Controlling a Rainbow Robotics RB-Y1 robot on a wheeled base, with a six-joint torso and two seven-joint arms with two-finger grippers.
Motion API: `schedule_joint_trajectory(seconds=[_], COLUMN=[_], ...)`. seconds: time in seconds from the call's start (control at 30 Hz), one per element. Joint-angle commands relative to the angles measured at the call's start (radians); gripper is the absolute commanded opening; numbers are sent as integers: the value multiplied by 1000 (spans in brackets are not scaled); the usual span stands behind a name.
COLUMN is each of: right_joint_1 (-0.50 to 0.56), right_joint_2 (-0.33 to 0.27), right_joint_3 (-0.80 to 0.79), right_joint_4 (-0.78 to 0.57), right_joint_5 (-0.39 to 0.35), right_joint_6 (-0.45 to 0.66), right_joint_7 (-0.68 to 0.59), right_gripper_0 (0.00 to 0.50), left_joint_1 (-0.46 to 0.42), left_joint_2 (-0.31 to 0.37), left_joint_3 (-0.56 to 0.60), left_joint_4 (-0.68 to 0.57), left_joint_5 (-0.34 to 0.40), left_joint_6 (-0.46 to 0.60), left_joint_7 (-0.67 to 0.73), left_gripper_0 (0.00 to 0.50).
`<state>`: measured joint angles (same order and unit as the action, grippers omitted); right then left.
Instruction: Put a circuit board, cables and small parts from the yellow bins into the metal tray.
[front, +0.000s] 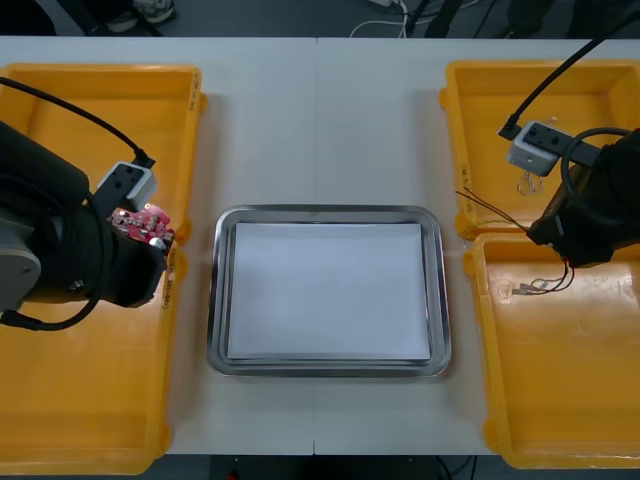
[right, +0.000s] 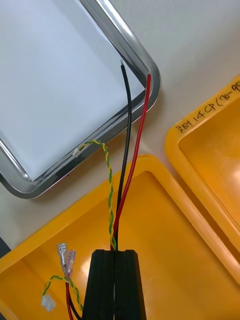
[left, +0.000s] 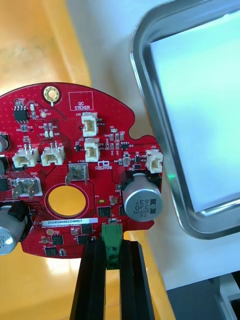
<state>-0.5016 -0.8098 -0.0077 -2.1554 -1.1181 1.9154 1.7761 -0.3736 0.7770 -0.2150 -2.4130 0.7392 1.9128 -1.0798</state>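
Observation:
My left gripper (front: 142, 250) hovers over the inner edge of the left yellow bins, shut on a round red circuit board (front: 143, 224). In the left wrist view the fingers (left: 92, 280) pinch the board's green connector, and the board (left: 75, 150) is held flat beside the metal tray's rim (left: 142, 125). My right gripper (front: 553, 232) is above the rims of the two right bins, shut on a bunch of cables (front: 490, 208). A black, a red and a twisted yellow-green cable (right: 127, 165) rise from my right gripper (right: 114, 255) towards the tray's corner (right: 152, 82). Their terminal ends (right: 65, 257) hang over the bin.
The metal tray (front: 221, 300), white inside, lies at the table's middle. Yellow bins stand at the left (front: 80, 400) and right (front: 560, 400), with a second right bin (front: 480, 100) farther back. Bare table strips separate tray and bins.

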Motion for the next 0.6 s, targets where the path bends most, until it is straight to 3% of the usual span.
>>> schedule_joint_trajectory(seconds=[0.03, 0.3, 0.6], right_joint_1=[-74, -107, -109], right_joint_2=[6, 7, 7], right_joint_3=[86, 164, 169], right_joint_4=[-35, -35, -37], right_joint_5=[29, 73, 67], right_joint_6=[4, 4, 4], right_joint_7=[34, 37, 43], right_gripper_0=[0, 0, 0], left_joint_1=[-77, -126, -191], left_joint_2=[-44, -90, -163], left_joint_3=[-86, -188, -313], left_joint_4=[-31, -5, 72], left_joint_5=[-32, -64, -132], left_joint_6=[7, 7, 7], left_joint_7=[81, 138, 146], left_gripper_0=[0, 0, 0])
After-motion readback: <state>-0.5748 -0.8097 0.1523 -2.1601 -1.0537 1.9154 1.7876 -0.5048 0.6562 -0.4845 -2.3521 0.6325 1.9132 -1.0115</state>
